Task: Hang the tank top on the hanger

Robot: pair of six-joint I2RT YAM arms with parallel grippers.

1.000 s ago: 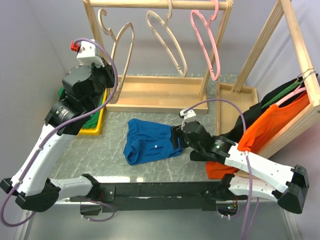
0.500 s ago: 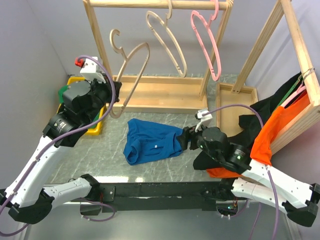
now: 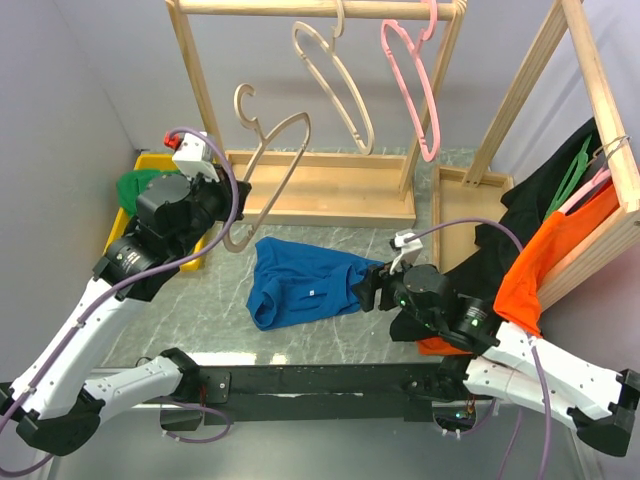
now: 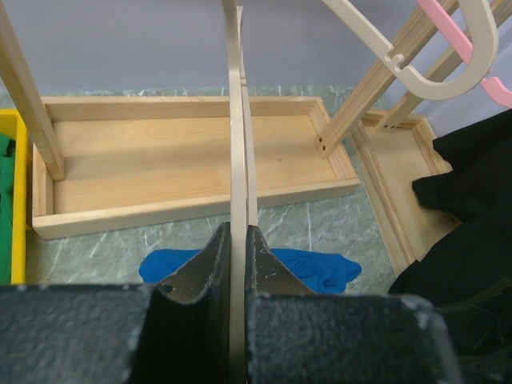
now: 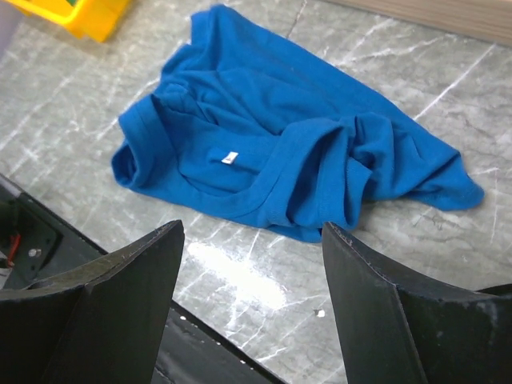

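Note:
The royal-blue tank top lies crumpled on the marble table, its white label facing up. My left gripper is shut on the lower part of a pale beige hanger, which it holds off the rail, tilted, above and left of the top. In the left wrist view the hanger runs straight up between the closed fingers, with the tank top below. My right gripper hangs open just off the top's right edge, with nothing between its fingers.
A wooden rack with a base tray stands at the back, carrying a second beige hanger and a pink hanger. A yellow bin with a green garment sits at the left. An orange shirt and black clothes hang at the right.
My left arm has carried the hanger right and down, toward the tank top. The right arm has moved only slightly, its open gripper staying near the top's right edge.

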